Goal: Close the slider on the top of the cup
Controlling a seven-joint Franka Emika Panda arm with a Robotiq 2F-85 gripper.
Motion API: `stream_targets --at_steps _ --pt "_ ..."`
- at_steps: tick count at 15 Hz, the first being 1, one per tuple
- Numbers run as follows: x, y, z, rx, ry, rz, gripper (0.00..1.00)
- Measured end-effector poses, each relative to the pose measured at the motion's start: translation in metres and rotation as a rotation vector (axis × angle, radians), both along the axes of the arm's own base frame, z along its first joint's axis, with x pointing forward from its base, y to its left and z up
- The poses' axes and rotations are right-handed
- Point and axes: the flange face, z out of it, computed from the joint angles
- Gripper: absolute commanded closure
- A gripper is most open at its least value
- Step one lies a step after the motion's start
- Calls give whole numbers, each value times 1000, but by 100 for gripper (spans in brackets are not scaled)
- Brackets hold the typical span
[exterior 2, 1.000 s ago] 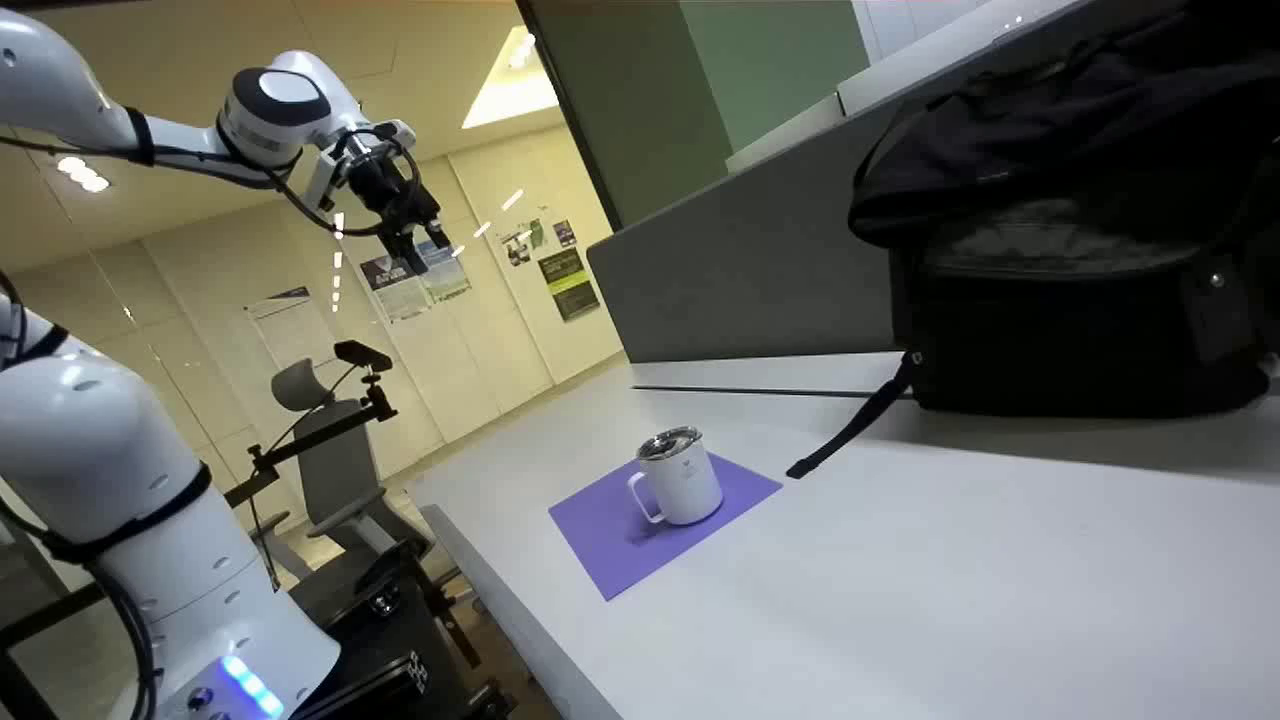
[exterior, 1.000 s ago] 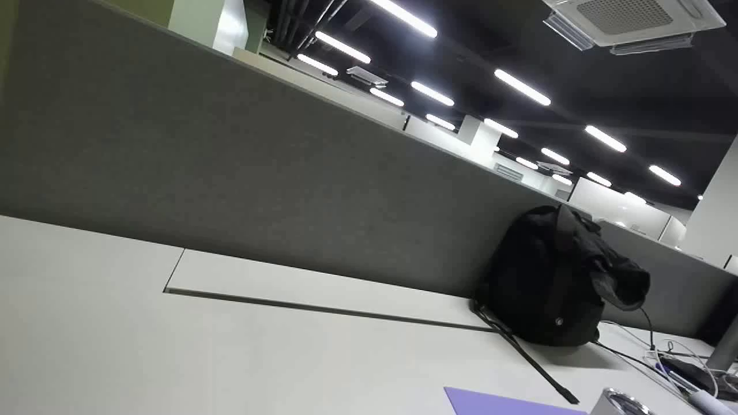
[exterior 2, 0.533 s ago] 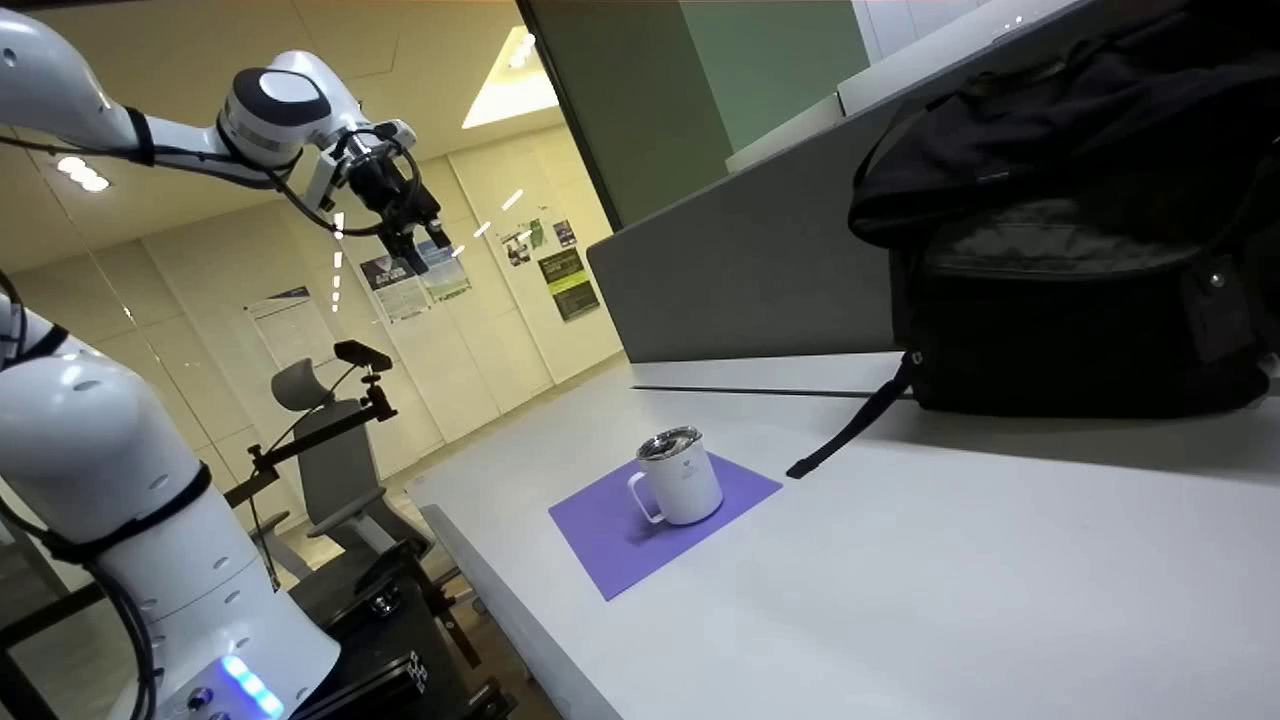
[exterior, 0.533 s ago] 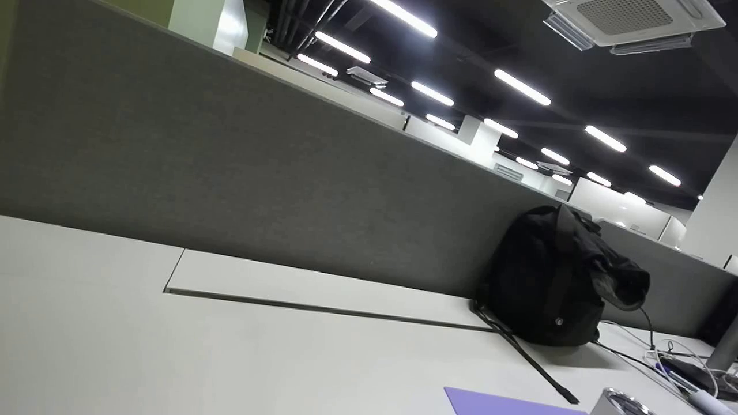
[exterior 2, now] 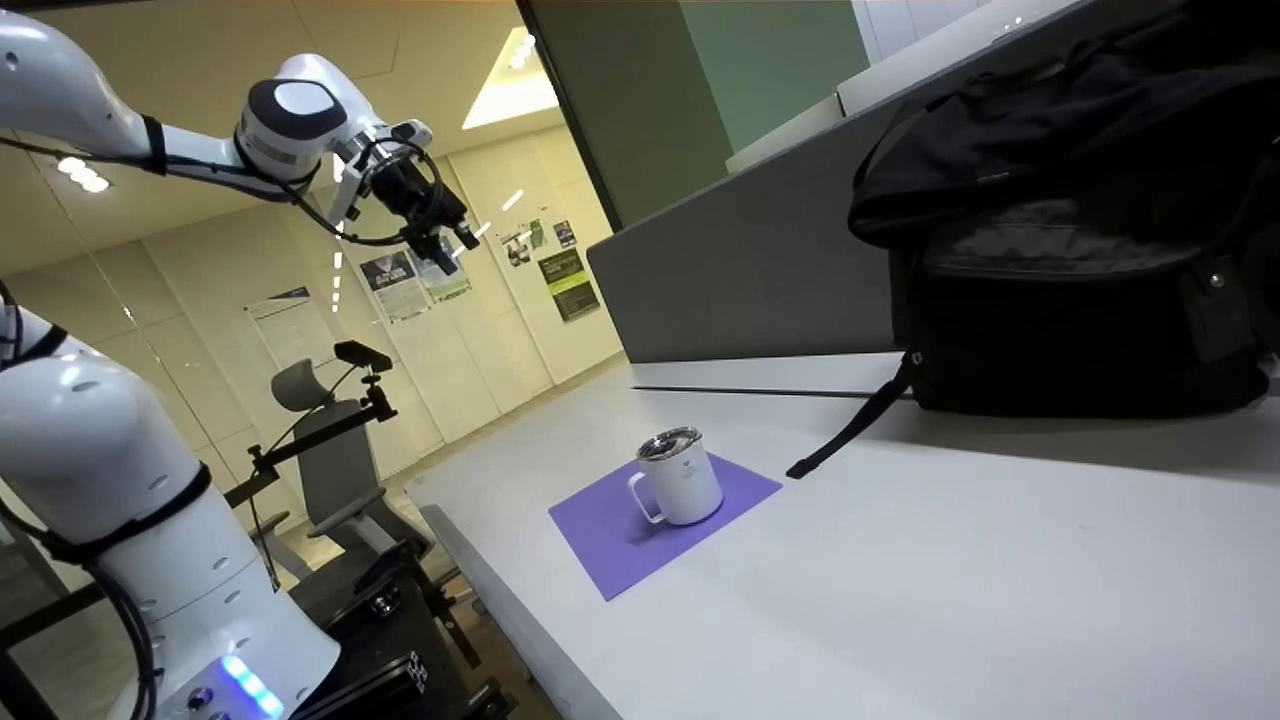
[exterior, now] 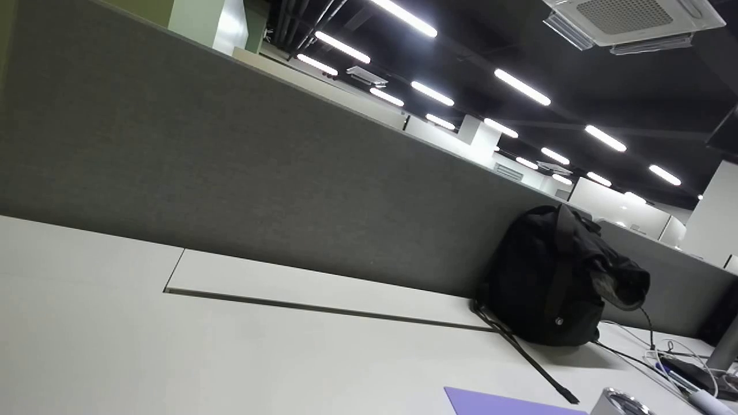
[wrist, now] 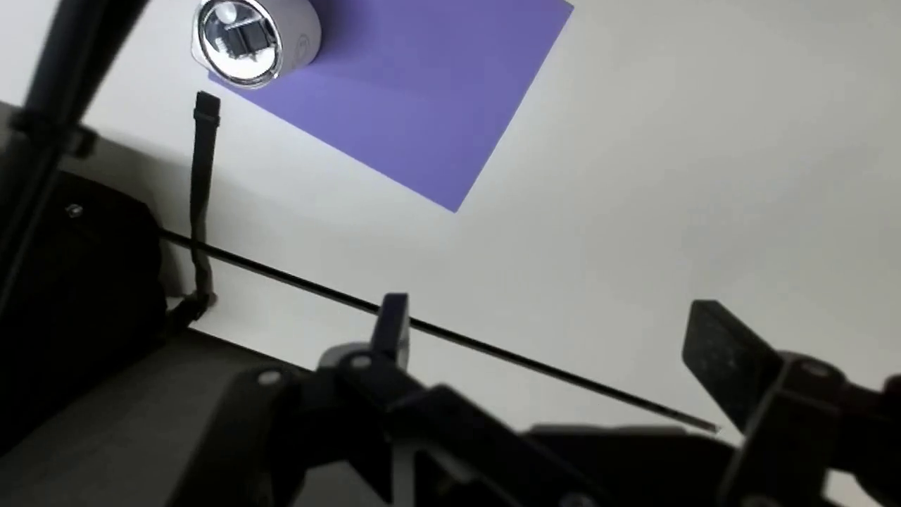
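Note:
A white cup [exterior 2: 692, 488] with a handle stands upright on a purple sheet [exterior 2: 600, 545]. Its clear, silver-rimmed lid [exterior 2: 668, 443] faces up. In the wrist view the cup [wrist: 301, 35] is at the upper left, and a dark piece, perhaps the slider [wrist: 248, 36], shows in its lid; whether it is open or closed I cannot tell. In an exterior view only the cup's top [exterior: 620, 402] shows at the bottom edge. My gripper [exterior 2: 457, 252] is high above the table, away from the cup. In the wrist view its fingers [wrist: 550, 308] are wide apart with nothing between them.
A black backpack [exterior 2: 1080, 300] stands against the grey partition [exterior 2: 750, 260], its strap [exterior 2: 850, 430] reaching toward the sheet. Cables [exterior: 663, 369] lie at the right in an exterior view. The table has a dark slot [wrist: 535, 366] near the partition.
The arm and gripper have moved slightly right and a little lower in an exterior view. A dark shape has appeared at the right edge of an exterior view. The cup has not moved.

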Motion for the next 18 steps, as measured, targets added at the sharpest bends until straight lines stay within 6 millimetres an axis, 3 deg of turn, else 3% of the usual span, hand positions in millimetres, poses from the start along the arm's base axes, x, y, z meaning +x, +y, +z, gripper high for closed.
stream_targets --at_steps 1,3,7,11,14,18 --pt "6 -16 -11 17 -33 -17 27" --pt "14 -49 -39 36 -81 -45 42" --pt "18 -117 -98 33 -113 -94 69" --pt "19 -166 -144 2 -99 -116 97" --pt "19 -196 -168 -82 -66 -94 100" --pt "17 -235 -184 -190 -35 -100 99"
